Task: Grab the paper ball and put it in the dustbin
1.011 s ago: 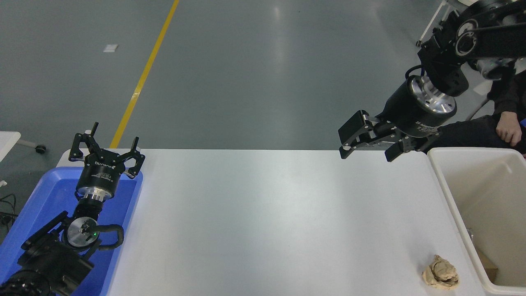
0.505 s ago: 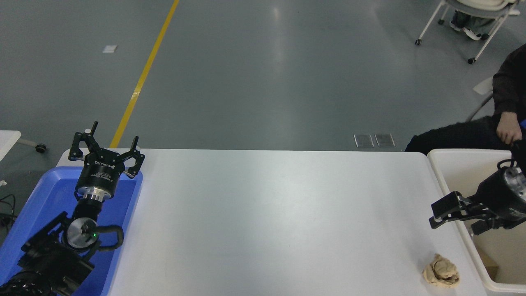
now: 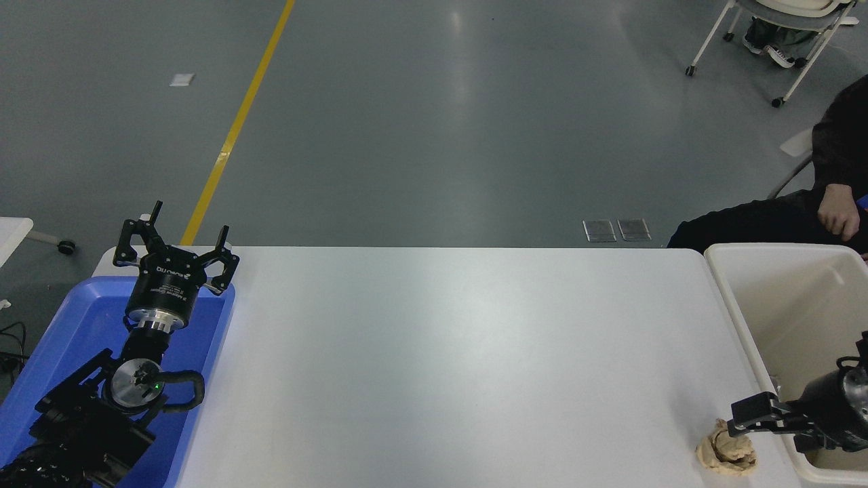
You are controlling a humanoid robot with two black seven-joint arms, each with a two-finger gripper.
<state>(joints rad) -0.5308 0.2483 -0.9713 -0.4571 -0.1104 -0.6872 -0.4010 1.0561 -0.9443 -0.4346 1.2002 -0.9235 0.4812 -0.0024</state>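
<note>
I see the ball (image 3: 727, 455) lying on the table (image 3: 447, 366), at its near right corner, just beside the bin (image 3: 746, 325) and outside its left wall. The right gripper (image 3: 770, 423) comes in from the right edge, low over the bin's rim, pointing almost straight down. Its upper finger (image 3: 753, 411) reaches over the top of the ball, right at its upper edge; I can't say for sure whether it touches the paper. The other finger sits lower and back, over the bin's rim, so the jaws stand apart and the ball is not between them: it lies just below and left of the forward finger.

Across the table, well apart from all this, my left gripper (image 3: 175, 244) is parked over the blue tray (image 3: 74, 318) at the lower left, fingers spread wide. At the far right, beyond the bin, a person's hand (image 3: 837, 218) rests on a dark-clad knee.
</note>
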